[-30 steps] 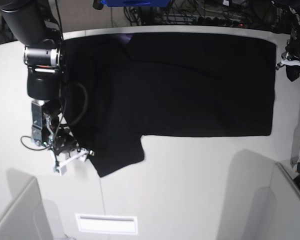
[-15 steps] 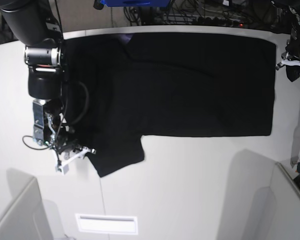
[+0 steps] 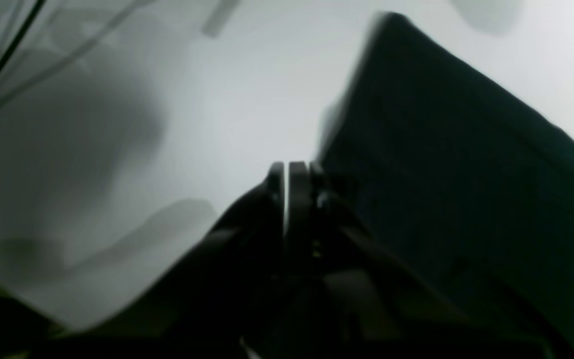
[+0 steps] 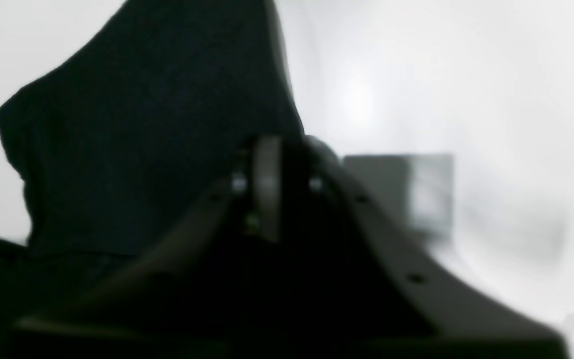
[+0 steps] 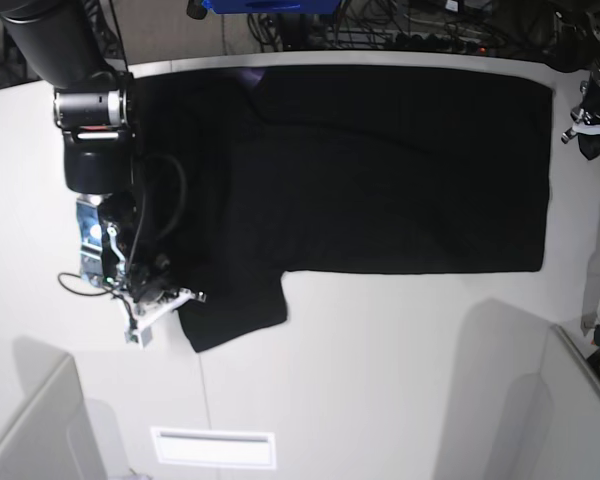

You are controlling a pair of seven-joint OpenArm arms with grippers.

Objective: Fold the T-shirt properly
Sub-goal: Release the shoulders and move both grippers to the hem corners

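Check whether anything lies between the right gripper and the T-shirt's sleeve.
Nothing visible does. The right gripper is closing right at the edge of the sleeve of the T-shirt; the right wrist view shows only black cloth and bare white table around its tips.

Matt black cloth T-shirt [image 5: 380,170]

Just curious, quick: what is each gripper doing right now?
Left gripper: almost closed, empty, beside the T-shirt.
Right gripper: closing at the sleeve's edge; whether it pinches cloth cannot be told.
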